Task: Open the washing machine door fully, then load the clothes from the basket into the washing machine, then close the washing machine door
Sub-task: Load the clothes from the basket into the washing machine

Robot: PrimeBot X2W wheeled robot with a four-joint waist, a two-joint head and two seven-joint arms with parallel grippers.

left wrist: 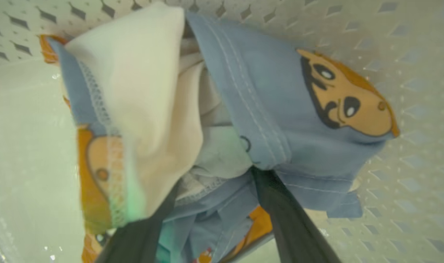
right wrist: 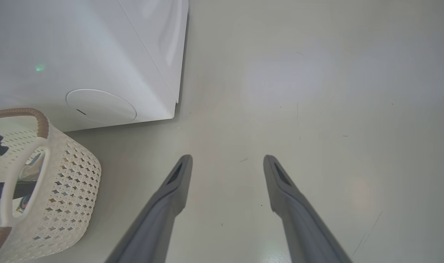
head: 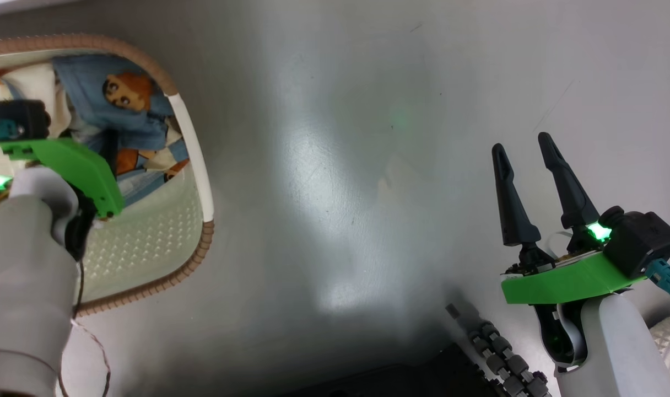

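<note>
Two-finger left gripper (left wrist: 216,182): fingers spread, tips in the clothes (left wrist: 273,120), inside the basket (head: 194,143) rim.
Right gripper (head: 521,141): fingers apart, over the floor (head: 340,193), well apart from the basket edge.

The basket (right wrist: 68,190) is perforated matt plastic; the clothes (left wrist: 265,120) are soft stitched cloth; the floor (head: 368,165) is smooth, faintly glossy.
</note>
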